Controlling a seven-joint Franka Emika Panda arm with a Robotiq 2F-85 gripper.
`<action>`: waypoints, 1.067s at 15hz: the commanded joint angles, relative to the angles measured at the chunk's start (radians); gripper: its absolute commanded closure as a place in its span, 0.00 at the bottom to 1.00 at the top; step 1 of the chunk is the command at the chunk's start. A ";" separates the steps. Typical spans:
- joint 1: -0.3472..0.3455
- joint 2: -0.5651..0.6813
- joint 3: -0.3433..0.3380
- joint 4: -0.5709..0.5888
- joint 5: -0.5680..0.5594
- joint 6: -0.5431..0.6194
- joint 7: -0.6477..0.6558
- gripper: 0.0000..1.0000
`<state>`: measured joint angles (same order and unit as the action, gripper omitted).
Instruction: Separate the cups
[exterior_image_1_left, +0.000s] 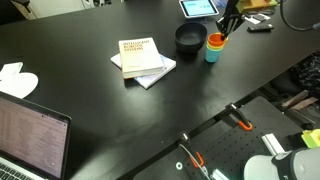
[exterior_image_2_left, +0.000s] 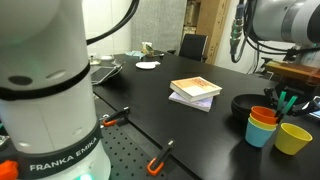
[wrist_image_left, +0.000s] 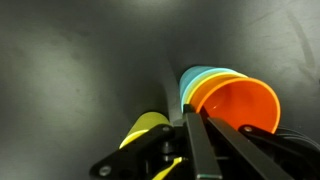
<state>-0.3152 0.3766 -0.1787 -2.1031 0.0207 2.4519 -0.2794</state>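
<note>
Beside the round black bowl, the teal-blue plastic cup is nesting the orange plastic cup, the yellow plastic cup standing just apart; the gripper, its 2 fingers sitting close together at the orange rim with any hold unclear, is probably needing a firm pinch and vertical lift.

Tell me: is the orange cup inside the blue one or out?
Inside. The orange cup sits nested in the teal-blue cup; the yellow cup stands apart.

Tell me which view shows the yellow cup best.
An exterior view: the yellow cup stands whole, apart from the orange-in-teal stack. The wrist view catches only part of it behind the tool. Elsewhere it is too small to tell.
</note>
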 joint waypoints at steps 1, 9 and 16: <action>-0.017 0.022 0.010 0.038 0.031 -0.084 -0.009 0.95; -0.037 0.014 0.018 0.071 0.110 -0.180 -0.037 0.95; -0.036 -0.036 0.021 0.044 0.124 -0.130 -0.061 0.95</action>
<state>-0.3396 0.3872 -0.1672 -2.0432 0.1259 2.3119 -0.3105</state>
